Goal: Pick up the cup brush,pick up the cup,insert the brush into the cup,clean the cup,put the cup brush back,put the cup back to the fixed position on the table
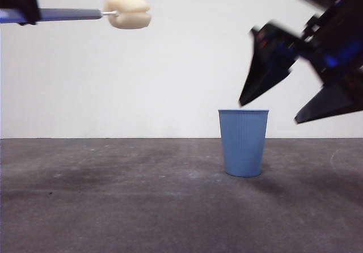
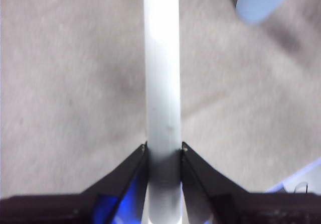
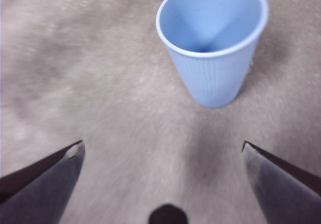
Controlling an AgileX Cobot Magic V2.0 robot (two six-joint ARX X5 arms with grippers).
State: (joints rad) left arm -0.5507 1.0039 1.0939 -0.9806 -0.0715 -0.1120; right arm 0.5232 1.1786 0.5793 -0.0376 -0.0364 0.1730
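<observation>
Overhead, right gripper (image 1: 271,112) spread wide above cup (image 1: 243,143), table (image 1: 113,196) open around

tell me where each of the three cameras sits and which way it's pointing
Front view: low at table height, looking level across the table at the upright cup; the right gripper hangs open beside it, the cup brush is held high.
Left wrist view: on the left arm, looking along the brush handle clamped in the left gripper.
Right wrist view: on the right arm, looking down past open jaws at the cup.
All three views show the cup.
</observation>
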